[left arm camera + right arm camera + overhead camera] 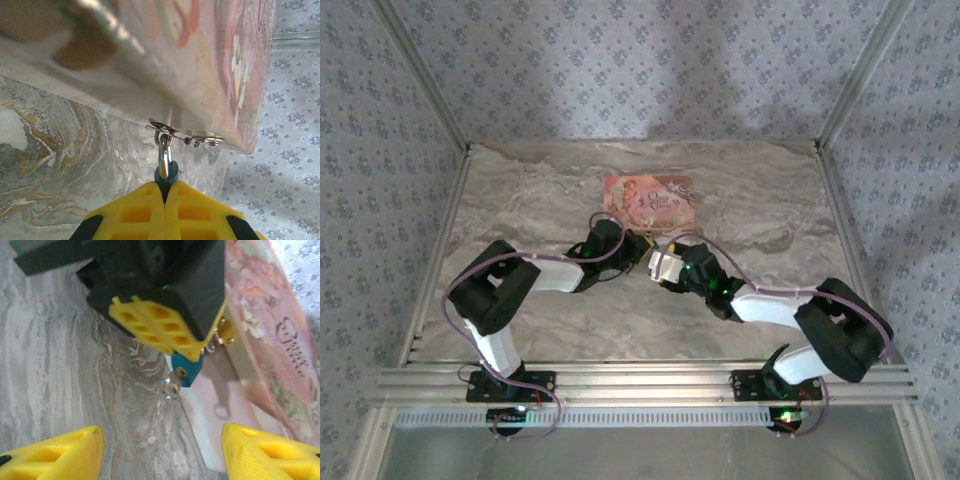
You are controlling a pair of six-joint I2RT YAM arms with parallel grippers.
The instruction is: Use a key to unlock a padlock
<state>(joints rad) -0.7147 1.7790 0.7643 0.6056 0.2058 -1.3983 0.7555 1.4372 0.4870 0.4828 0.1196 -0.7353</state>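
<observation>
The left claw [165, 186] is pinching fully closed on the blue body of the padlock [166, 172], holding it right at the metal hasp [186, 138] on the near edge of the pink box [650, 201], which is lying at the far middle of the counter [520, 200]. A metal ring [170, 388] is dangling from the key's head. A small yellow piece, seemingly the box's clasp, is sitting against the box just right of that claw. The right claw [160, 450] is hovering just near of it, fingers spread well apart, gripping nothing.
</observation>
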